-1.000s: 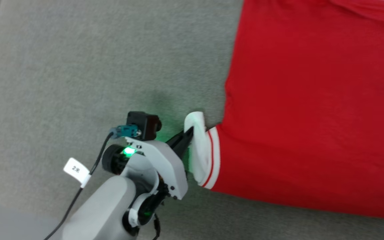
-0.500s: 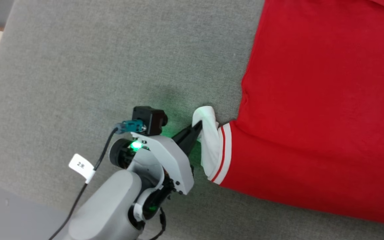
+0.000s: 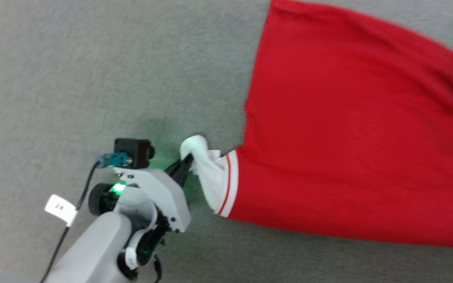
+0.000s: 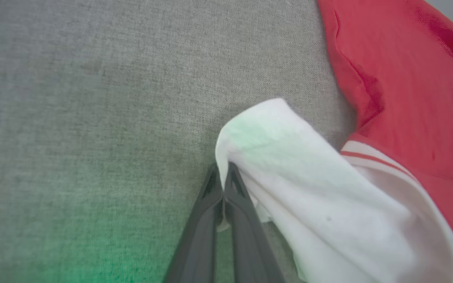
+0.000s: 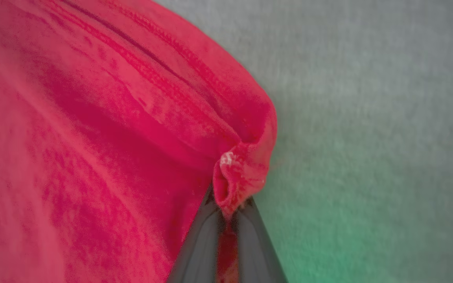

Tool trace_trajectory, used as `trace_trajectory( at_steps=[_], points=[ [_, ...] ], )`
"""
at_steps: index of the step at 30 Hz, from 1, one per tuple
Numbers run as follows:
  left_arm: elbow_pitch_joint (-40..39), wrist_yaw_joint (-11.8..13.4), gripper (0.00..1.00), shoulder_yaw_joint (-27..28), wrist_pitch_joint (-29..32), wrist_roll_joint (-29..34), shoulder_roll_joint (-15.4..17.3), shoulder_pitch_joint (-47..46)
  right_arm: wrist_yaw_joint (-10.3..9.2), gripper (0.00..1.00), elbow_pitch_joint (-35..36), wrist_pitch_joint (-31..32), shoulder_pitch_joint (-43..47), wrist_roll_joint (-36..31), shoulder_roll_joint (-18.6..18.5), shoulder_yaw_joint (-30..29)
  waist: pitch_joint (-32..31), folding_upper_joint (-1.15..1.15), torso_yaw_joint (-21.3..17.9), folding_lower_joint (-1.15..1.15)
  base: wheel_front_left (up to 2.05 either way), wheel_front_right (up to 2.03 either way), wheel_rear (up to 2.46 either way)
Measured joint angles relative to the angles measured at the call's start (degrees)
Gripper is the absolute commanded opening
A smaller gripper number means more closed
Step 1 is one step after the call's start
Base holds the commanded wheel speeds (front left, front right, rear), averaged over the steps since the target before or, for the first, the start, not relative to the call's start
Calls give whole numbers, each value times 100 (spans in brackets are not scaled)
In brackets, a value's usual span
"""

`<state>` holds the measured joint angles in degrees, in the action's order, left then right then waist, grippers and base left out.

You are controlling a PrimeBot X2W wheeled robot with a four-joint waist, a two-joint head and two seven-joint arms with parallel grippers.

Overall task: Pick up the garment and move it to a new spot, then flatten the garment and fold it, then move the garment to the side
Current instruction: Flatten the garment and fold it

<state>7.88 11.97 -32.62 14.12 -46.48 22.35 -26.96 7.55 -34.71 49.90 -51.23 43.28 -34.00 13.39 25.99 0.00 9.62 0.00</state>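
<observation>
The garment (image 3: 348,129), red with a white sleeve trimmed in red and white stripes, lies spread on the grey fabric surface, its print hidden. My left gripper (image 3: 189,159) is shut on the white sleeve's edge (image 4: 273,157) at the garment's left side; in the left wrist view the two dark fingers (image 4: 210,204) pinch the cloth. In the right wrist view my right gripper (image 5: 228,208) is shut on a bunched red edge of the garment (image 5: 242,173), lifted slightly off the surface. A dark shape at the head view's right edge may be that gripper.
The grey upholstered surface (image 3: 92,78) stretches wide to the garment's left and along the bottom (image 3: 289,259). A white tag (image 3: 60,206) hangs on the left arm's cable.
The head camera has swung, so the whole scene shifted left and the garment's far edge came into view. The left gripper keeps its hold on the sleeve. The right gripper has shut on the red edge.
</observation>
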Motion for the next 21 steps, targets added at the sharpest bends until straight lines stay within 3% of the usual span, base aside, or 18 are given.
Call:
trace_trajectory(
  at_steps=[9,16,21],
  points=[
    [-178,261,0,157,103,-107,326,418,-1,0,1546,253,1952,648,-358,-272,-441,0,-531,0,0,0,0],
    [-352,354,0,190,149,-147,459,667,-1,0,2522,586,3539,877,-116,-1125,-692,0,-843,0,0,0,0],
    [-486,393,0,189,194,-147,517,726,-1,0,3083,784,4351,526,253,-1719,-720,0,-954,0,0,0,0]
  ],
)
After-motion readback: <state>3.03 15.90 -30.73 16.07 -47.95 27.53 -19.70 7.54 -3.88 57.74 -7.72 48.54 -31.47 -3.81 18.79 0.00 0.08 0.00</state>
